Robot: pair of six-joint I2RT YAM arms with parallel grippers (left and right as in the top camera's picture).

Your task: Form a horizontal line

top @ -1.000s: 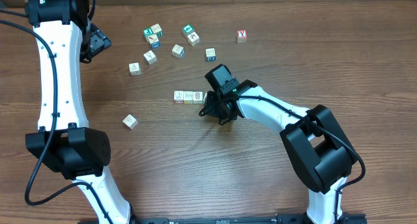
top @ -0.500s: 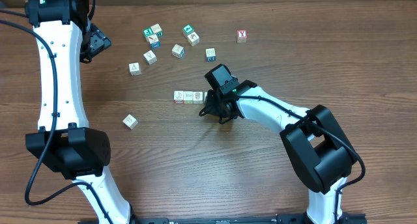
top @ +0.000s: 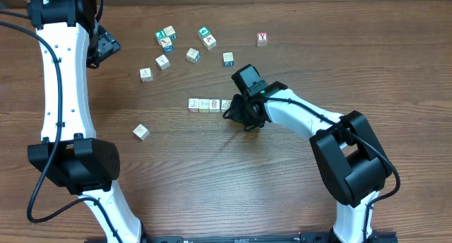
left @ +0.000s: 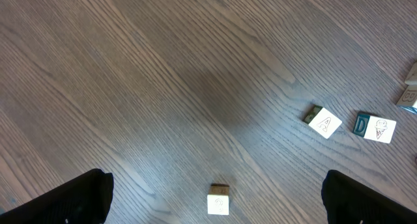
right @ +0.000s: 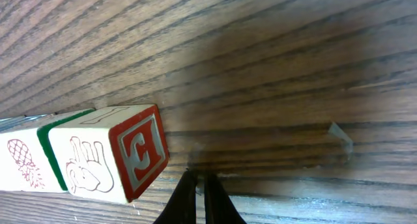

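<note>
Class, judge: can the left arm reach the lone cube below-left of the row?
Probably yes: the lone cube sits apart, nothing around it, on that arm's side, and the left fingers stand open.

Robotics lab bench; left arm point(top: 60, 95), right arm point(top: 296, 115) on wood-grain table point(top: 212, 179)

Pale cubes in the row point(top: 209, 104); end cube point(right: 124, 160) bears a red C and a hand outline. Table point(top: 212, 172) brown, wood-grained.
</note>
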